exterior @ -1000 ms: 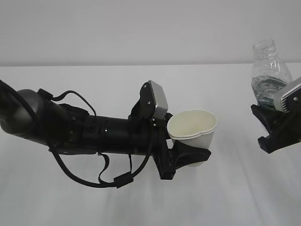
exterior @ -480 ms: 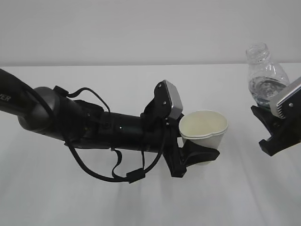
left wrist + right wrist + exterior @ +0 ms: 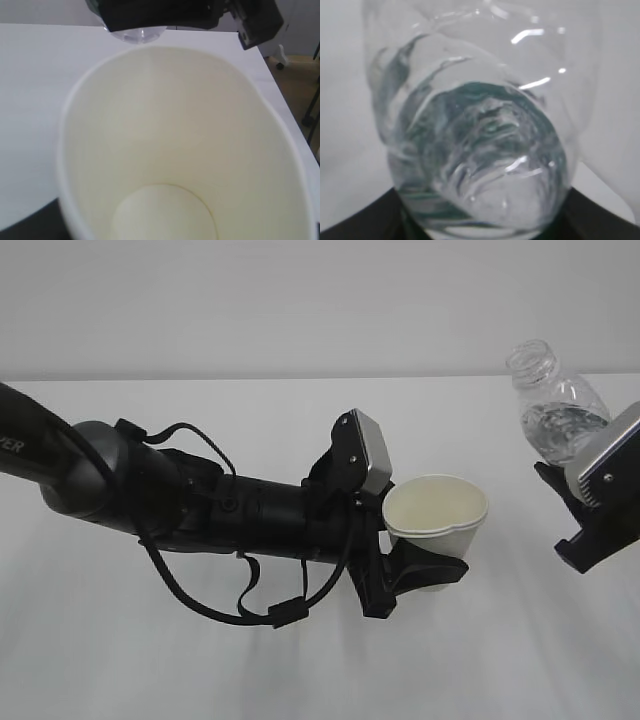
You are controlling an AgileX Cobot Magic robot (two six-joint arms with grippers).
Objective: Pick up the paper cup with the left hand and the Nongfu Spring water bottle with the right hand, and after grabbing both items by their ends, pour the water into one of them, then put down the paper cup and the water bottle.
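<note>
Since a second ago my left arm has carried the paper cup (image 3: 437, 523) rightward and a touch lower, toward my other side, and my right hand (image 3: 585, 512) has tipped the Nongfu Spring water bottle (image 3: 553, 413) further to the left, so its open neck now leans inward toward the cup.

Closest to me, my left hand (image 3: 412, 573) has its jaws closed around the lower part of the paper cup, black fingers (image 3: 430, 571) wrapping its base from both sides while the rolled rim stands above them. In the left wrist view the cup fills nearly everything: cream walls, a round bottom, and no liquid that I can make out inside it (the rim looks slightly squeezed out of round). My grey wrist block (image 3: 367, 452) sits just behind the rim, with the black cables (image 3: 200, 605) looping under my forearm.

Beyond the cup's far rim, across a gap, my right hand grips the bottle by its bottom end, jaws shut on it, the dark fingers showing as a black band under the clear plastic in the right wrist view. The water (image 3: 480, 165) lies pooled in the lower body of the bottle, just above my jaws, with a faint green tint glinting through it. The neck is uncapped and higher than the cup's rim, off to its right.

Both things hang above the white table (image 3: 150, 670), touching neither it nor each other.
</note>
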